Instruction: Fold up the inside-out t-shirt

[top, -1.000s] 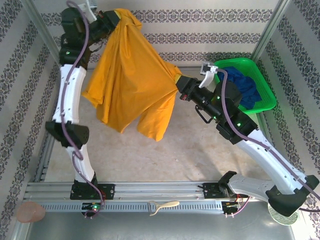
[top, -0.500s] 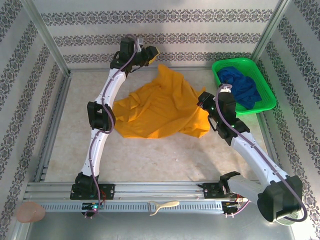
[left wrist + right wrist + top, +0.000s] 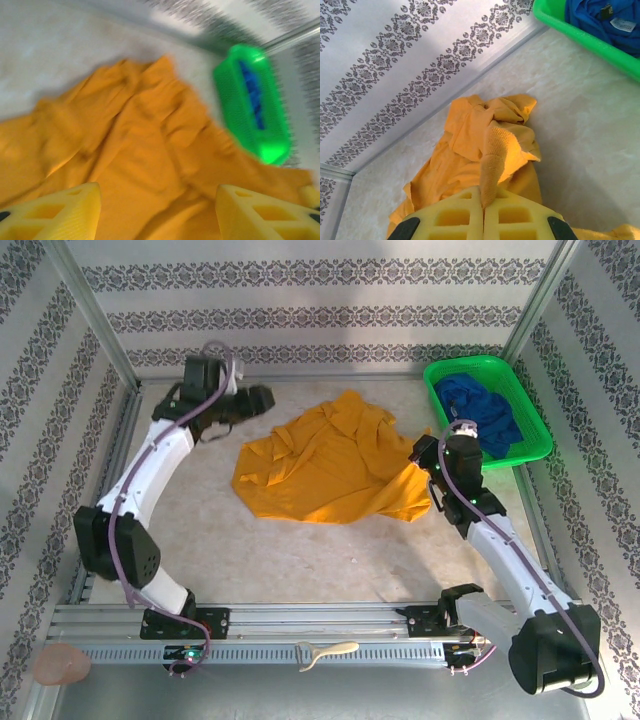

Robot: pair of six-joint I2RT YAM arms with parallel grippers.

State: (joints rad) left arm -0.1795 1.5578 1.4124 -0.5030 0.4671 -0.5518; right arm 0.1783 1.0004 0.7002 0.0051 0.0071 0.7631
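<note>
left gripper: fingers wide apart, nothing between them, crumpled mustard-yellow cotton t-shirt lying flat well below their tips | right gripper: fingers pressed together, pinching a raised fold of that t-shirt | blurred: green plastic basket far beyond left fingers

Bright, even light from above leaves only faint, soft shadows on the pale counter. The left wrist view is smeared by motion blur, with the t-shirt and green basket soft-edged. The other views are sharp.
</note>
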